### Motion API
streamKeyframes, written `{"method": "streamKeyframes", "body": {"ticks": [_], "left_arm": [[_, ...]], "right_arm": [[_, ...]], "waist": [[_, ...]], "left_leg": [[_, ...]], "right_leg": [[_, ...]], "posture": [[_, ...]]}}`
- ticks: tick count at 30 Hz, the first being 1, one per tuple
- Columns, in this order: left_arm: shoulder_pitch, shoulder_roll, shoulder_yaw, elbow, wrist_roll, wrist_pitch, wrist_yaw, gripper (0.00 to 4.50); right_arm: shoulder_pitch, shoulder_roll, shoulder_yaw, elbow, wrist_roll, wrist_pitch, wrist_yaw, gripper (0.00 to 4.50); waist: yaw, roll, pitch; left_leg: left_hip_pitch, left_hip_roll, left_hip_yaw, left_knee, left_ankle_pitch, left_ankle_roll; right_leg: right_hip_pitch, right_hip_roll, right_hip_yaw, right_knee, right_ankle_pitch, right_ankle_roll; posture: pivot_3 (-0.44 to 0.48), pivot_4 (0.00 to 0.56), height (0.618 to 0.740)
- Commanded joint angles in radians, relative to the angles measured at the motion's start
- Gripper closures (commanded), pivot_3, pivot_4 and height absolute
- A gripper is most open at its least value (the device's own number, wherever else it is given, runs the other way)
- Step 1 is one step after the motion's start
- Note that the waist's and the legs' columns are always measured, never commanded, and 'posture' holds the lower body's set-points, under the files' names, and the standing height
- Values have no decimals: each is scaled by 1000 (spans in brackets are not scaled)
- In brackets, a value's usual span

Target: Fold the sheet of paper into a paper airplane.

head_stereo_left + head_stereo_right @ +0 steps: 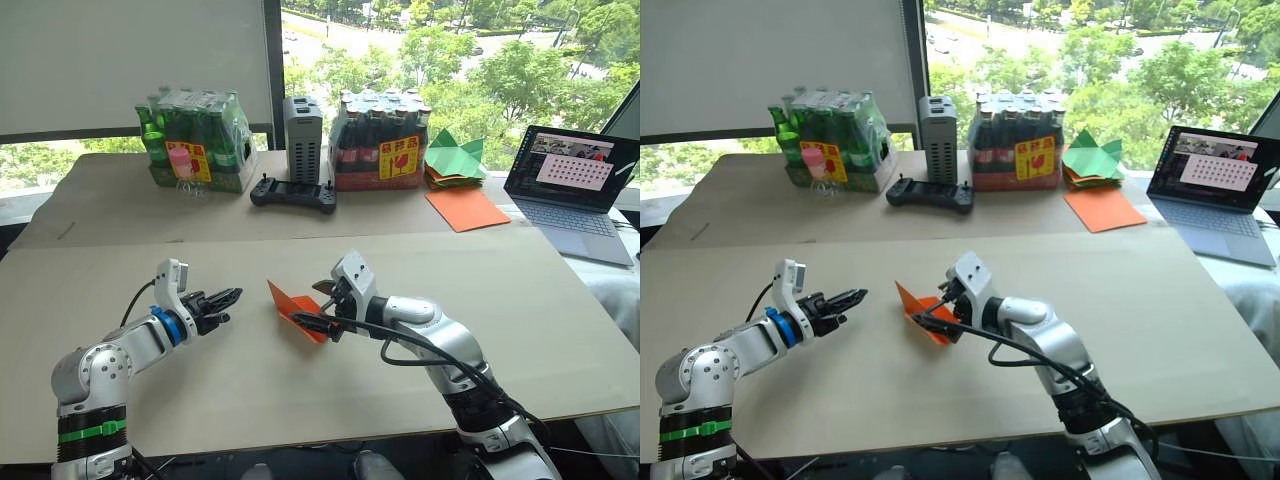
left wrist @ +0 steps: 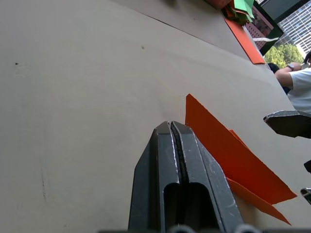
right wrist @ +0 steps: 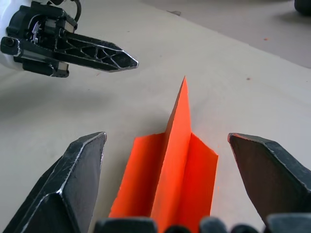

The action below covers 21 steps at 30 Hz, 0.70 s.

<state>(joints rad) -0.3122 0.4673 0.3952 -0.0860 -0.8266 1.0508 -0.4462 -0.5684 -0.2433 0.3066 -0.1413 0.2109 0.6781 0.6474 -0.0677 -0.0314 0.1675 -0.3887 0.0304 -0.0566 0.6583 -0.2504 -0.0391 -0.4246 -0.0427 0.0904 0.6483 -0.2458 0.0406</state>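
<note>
Right gripper (image 1: 322, 308): over the middle of the worktop, black fingers spread wide, one on each side of the orange fold and not pinching it, as the right wrist view shows.
Paper airplane (image 3: 170, 179): it lies on the worktop near the middle, a little toward the front edge, between those spread fingers; a raised centre fin stands up between two flat wings, and the pointed nose aims at the left gripper.
Left gripper (image 1: 218, 302): fingers pressed together, holding nothing, pointing across at the plane's nose from the left side of the worktop; close to the nose but apart from it.
Worktop (image 1: 520, 300): pale beige board, with a second board of the same colour behind it running to the window.
Smooth orange sheet (image 1: 466, 208): flat on the rear board, toward the back right corner.
Green paper pieces (image 1: 455, 160): stacked just behind that sheet, at the back edge.
Laptop (image 1: 570, 178): open at the right edge, screen lit.
Green bottle pack (image 1: 195, 140): back edge, left of centre, shrink-wrapped with a yellow and red label.
Dark bottle pack (image 1: 380, 140): back edge, right of centre, carrying the same kind of label.
Grey box (image 1: 303, 138): upright between the two packs.
Black controller (image 1: 293, 193): lying just in front of the grey box.
Person's arm (image 2: 294, 80): white sleeve, seen past the far edge in the left wrist view.
</note>
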Motion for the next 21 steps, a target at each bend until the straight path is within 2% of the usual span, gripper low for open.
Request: {"method": "streamKeyframes", "body": {"ticks": [1, 9, 13, 18, 20, 21], "left_arm": [[0, 24, 4, -60, -31, -1, -26, 4500], [62, 153, -3, -143, -97, 25, -177, 4500], [121, 274, -21, -208, -98, -4, -320, 4500], [155, 381, -64, -236, -34, -95, -445, 4500], [148, 395, -76, -228, -20, -117, -457, 4500], [138, 395, -83, -219, -13, -123, -454, 4500]], "right_arm": [[-40, 14, 8, -7, -18, -29, -11, 54], [-59, 8, 27, 12, -44, -29, -5, 54], [-53, 5, 29, 25, -53, -31, -9, 54], [-47, 6, 36, 35, -60, -23, -14, 54], [-47, 8, 40, 39, -64, -26, -14, 54], [-47, 10, 42, 42, -66, -28, -14, 292]], "waist": [[1, 0, 0], [-2, 0, 0], [-3, 0, 0], [-2, 0, 0], [-1, 0, 0], [0, 0, 0]], "left_leg": [[0, 0, 0, 0, 0, 0], [0, 0, 0, 0, 0, 0], [0, 0, 0, 0, 0, 0], [0, 0, 1, 0, 0, 0], [0, 0, 1, 0, 0, 0], [0, 0, 1, 0, 0, 0]], "right_leg": [[0, 0, 0, 0, 0, 0], [0, 0, 0, 0, 0, 0], [0, 0, 0, 0, 0, 0], [0, 0, 0, 0, 0, 0], [0, 0, 0, 0, 0, 0], [0, 0, 0, -1, 0, 0]], "posture": [[0, 150, 740], [0, 150, 740], [0, 150, 740], [0, 150, 740], [0, 150, 740], [0, 150, 740]]}}
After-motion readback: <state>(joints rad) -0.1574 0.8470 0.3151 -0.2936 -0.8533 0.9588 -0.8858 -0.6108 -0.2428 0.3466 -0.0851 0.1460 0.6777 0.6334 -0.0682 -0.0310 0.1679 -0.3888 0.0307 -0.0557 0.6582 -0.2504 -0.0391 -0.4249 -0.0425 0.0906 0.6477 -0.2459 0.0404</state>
